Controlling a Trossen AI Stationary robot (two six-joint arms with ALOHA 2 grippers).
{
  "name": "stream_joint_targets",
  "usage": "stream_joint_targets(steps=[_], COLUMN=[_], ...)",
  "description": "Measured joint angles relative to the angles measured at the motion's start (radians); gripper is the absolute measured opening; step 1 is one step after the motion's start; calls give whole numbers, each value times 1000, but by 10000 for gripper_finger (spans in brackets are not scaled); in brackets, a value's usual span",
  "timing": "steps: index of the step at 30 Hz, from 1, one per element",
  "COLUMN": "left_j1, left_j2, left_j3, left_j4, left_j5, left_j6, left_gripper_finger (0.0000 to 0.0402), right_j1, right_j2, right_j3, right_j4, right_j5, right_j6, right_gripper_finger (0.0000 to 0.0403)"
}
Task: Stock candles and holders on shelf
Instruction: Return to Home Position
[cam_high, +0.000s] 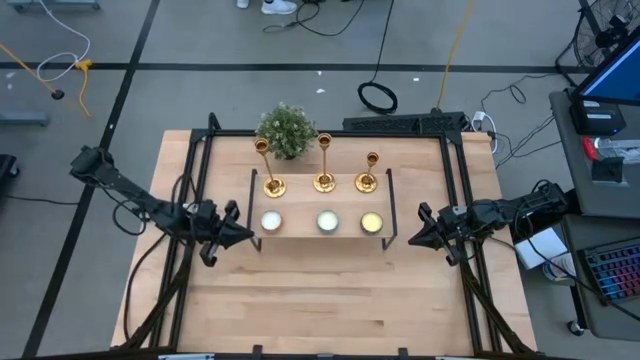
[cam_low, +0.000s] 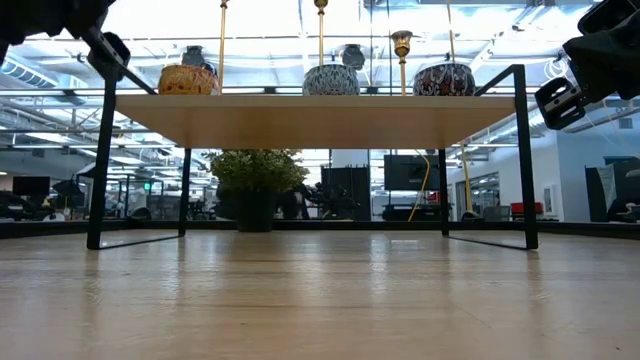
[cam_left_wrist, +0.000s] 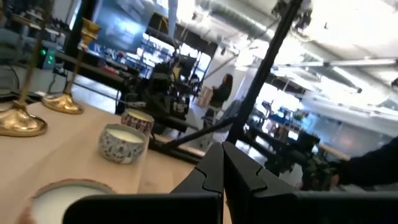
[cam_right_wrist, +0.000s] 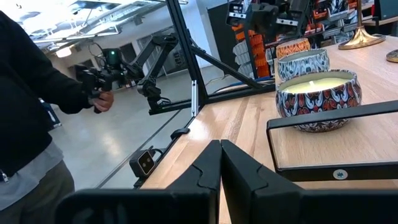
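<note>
The shelf (cam_high: 320, 236), a light-wood board on black legs, stands mid-table. Three gold holders (cam_high: 324, 182) stand on their flared bases along its far side. Three squat candles (cam_high: 327, 222) sit on their flat bottoms in a row along its near side, and they also show in the low view (cam_low: 331, 80). My left gripper (cam_high: 245, 235) hovers shut just off the shelf's left end, near the left candle (cam_left_wrist: 59, 196). My right gripper (cam_high: 415, 238) hovers shut off the shelf's right end, beside the right candle (cam_right_wrist: 318, 99). Neither gripper holds anything.
A small bushy green plant (cam_high: 287, 130) stands behind the shelf at the table's far edge. Black frame rails (cam_high: 200, 180) run along both table sides. A person (cam_right_wrist: 25, 124) stands beyond the table. Bare tabletop (cam_high: 320, 300) lies in front of the shelf.
</note>
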Motion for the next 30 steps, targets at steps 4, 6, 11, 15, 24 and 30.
stream_joint_targets(steps=[4, 6, 11, 15, 24, 30], left_j1=[0, 0, 0, 0, 22, 111], left_j2=[-48, -77, -167, -222, -355, -473], left_j3=[-56, -81, -126, -124, -123, -123], left_j4=[44, 65, 51, 51, -93, -293], left_j5=[-31, -50, -110, -115, -111, 9], left_j6=[4, 11, 43, 95, 107, 26], left_gripper_finger=[0, 0, 0, 0, 0, 0], right_j1=[0, 0, 0, 0, 0, 0], right_j2=[0, 0, 0, 0, 0, 0], right_j3=[0, 0, 0, 0, 0, 0], right_j4=[0, 0, 0, 0, 0, 0], right_j5=[0, 0, 0, 0, 0, 0], right_j6=[0, 0, 0, 0, -4, -4], right_gripper_finger=[8, 9, 9, 9, 9, 9])
